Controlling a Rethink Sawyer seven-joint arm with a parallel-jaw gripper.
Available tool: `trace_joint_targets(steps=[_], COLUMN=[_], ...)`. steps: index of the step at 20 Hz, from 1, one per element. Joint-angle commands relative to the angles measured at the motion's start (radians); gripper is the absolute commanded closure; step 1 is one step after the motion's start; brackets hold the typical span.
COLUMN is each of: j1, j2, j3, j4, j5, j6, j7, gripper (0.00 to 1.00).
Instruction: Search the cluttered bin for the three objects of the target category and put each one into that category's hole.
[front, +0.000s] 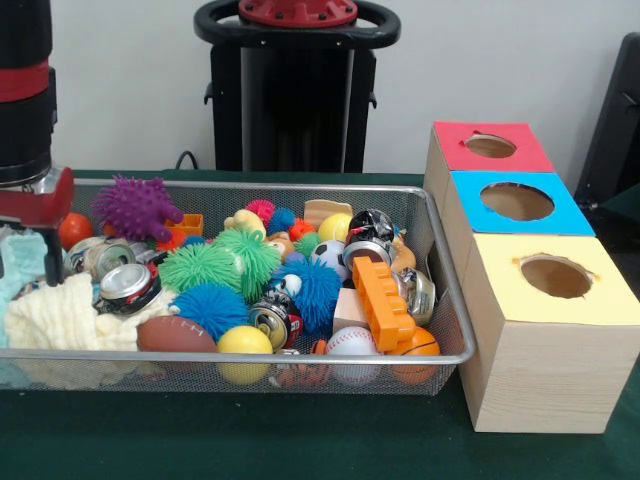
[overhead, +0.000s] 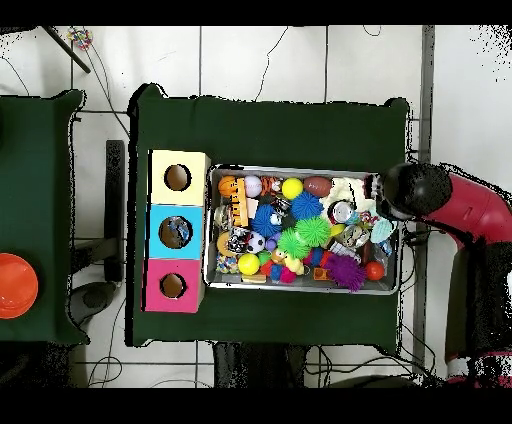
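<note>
Wire bin (front: 440, 215) on the green counter (front: 250, 440), crammed with toys: purple spiky ball (front: 135, 208) at ten o'clock, football (front: 176, 333) and yellow ball (front: 244, 340) along six o'clock. Three-hole box (front: 535, 290) at three o'clock, touching the bin. Gripper (front: 30, 215) low over the bin's nine o'clock end, above a cream cloth (front: 60, 320); cannot tell whether fingers grasp anything.

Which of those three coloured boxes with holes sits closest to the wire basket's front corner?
The yellow-topped box; the blue and red ones sit farther back.
</note>
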Motion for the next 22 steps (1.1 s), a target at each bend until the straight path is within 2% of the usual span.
trace_joint_targets(steps=[1, 9, 15, 22], j1=[-0.04, -0.065, -0.1, -0.112], j2=[-0.002, 0.015, 0.059, 0.063], j3=[0.076, 0.092, 0.118, 0.128], j4=[0.125, 0.173, 0.193, 0.232], j5=[-0.079, -0.12, -0.149, -0.182], j6=[0.088, 0.033, 0.026, 0.0], j7=[-0.225, -0.211, -0.236, -0.215], gripper=[0.0, 0.0, 0.0, 0.0])
